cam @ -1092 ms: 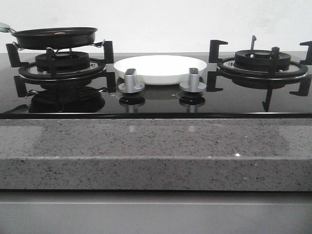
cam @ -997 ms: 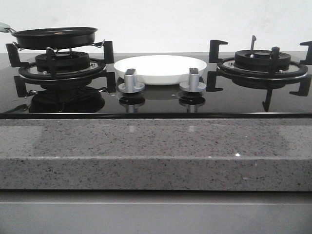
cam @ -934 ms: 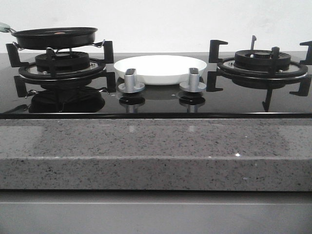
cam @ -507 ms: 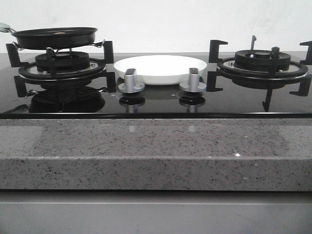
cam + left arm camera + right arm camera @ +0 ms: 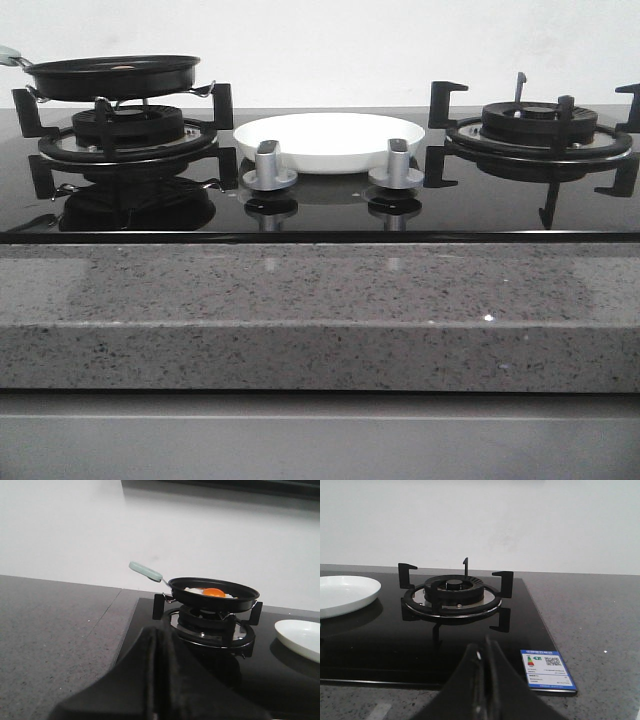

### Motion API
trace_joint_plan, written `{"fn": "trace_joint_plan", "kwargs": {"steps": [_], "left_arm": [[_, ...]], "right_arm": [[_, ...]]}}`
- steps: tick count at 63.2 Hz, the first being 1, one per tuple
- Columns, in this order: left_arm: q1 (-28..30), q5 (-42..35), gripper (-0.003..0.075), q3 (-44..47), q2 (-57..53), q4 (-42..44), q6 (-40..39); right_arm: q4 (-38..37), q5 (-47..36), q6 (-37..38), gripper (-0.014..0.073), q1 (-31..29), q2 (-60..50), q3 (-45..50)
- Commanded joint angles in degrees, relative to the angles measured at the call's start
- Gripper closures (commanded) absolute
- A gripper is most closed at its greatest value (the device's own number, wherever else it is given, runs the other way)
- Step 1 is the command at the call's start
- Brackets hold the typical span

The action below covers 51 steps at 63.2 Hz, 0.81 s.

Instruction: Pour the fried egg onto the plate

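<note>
Hands hang low and level over the bench, both pressed closed on nothing: left hand (image 5: pixel 159 680) faces the black pan (image 5: pixel 214 594) on the left burner (image 5: pixel 207 625), where the fried egg (image 5: pixel 212 592) lies; right hand (image 5: pixel 484 680) faces the bare right burner (image 5: pixel 454 594). Plate (image 5: pixel 329 141) sits between burners.

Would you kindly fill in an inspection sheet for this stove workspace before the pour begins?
Surface: glossy black hob set in a speckled grey counter.
Job's things: fried egg in the black pan on the left burner; plate bare, between the burners.
Clutter: two silver knobs; label sticker on the hob.
Grippers: left gripper and right gripper shut, holding nothing.
Cables: nothing seen.
Surroundings: plain white wall.
</note>
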Motion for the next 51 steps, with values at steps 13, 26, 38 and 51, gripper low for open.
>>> {"fn": "trace_joint_plan", "kwargs": {"steps": [13,26,38,51], "left_arm": [[0.1,4.2,0.0741,-13.7,2.1,0.0,-0.4],[0.1,15.7,0.0741,-28.1,11.3,0.0,-0.4],[0.1,27.9,0.0741,-39.2,21.8,0.0,0.0],[0.1,30.9,0.0741,-41.8,29.4,0.0,0.1]], "right_arm": [[1.2,4.0,-0.1,0.0712,-0.4,0.2,-11.2],[1.3,15.6,-0.1,0.0712,-0.4,7.5,-25.5],[3.0,26.5,-0.1,0.0712,-0.4,17.0,-37.5],[3.3,32.9,-0.1,0.0712,-0.4,25.7,-41.7]]}}
